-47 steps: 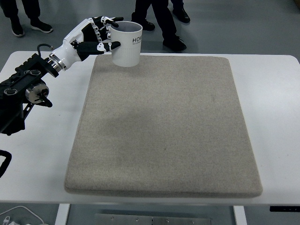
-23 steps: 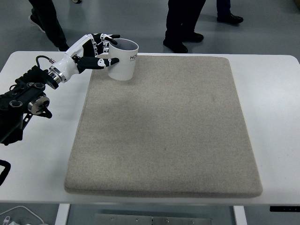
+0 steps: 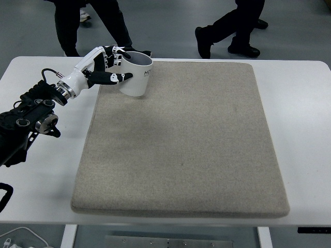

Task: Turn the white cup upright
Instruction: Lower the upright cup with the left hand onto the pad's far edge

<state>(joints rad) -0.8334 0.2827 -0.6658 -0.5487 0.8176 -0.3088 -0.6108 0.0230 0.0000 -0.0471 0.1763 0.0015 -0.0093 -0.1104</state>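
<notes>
Nearest the camera lay the front edge of the white table [image 3: 46, 196], and on it the large grey-beige mat [image 3: 181, 139], which covered most of the tabletop and sat flat, its rounded front corners close to the table's near edge. The middle and right parts of the mat were bare felt.

Along the left side, the black left arm [image 3: 26, 116] came in from the picture's left edge over the bare table, with its joints and a thin cable visible near the wrist. It ran up and to the right toward the mat's far left corner.

There the left hand [image 3: 101, 67] (white shells with black joints) was wrapped around the white cup [image 3: 135, 75]. The fingers [image 3: 115, 51] curled over the rim on the far side while the thumb pressed along the cup's near side, so the hand gripped the cup. The cup stood mouth up, leaning a little, with its base at the mat's far left corner; whether the base touched the mat could not be told. Dark print showed on its side, partly hidden.

Farthest off, beyond the table, the legs and shoes of people [image 3: 232, 26] stood on the grey floor [image 3: 170, 26].
</notes>
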